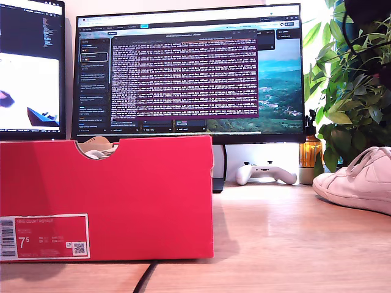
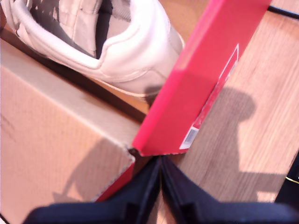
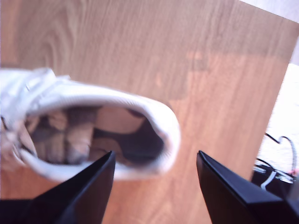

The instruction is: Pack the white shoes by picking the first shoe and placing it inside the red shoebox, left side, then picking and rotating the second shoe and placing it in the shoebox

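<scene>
One shoe (image 3: 88, 135) lies under my second claw (image 3: 154, 182).

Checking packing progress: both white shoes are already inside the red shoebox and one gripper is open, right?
Not quite. Only one shoe is inside the red shoebox. The exterior view shows the other shoe on the table. My second gripper is open.

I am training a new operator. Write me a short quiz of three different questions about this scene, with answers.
1. True or false: one white shoe already lies inside the red shoebox.
2. My second gripper is: A) open above the other shoe, B) shut on it.
3. Fill in: on the desk, behind the shoe outside the box, lies a white game ____.

Key: 1 true; 2 A; 3 controller.
</scene>
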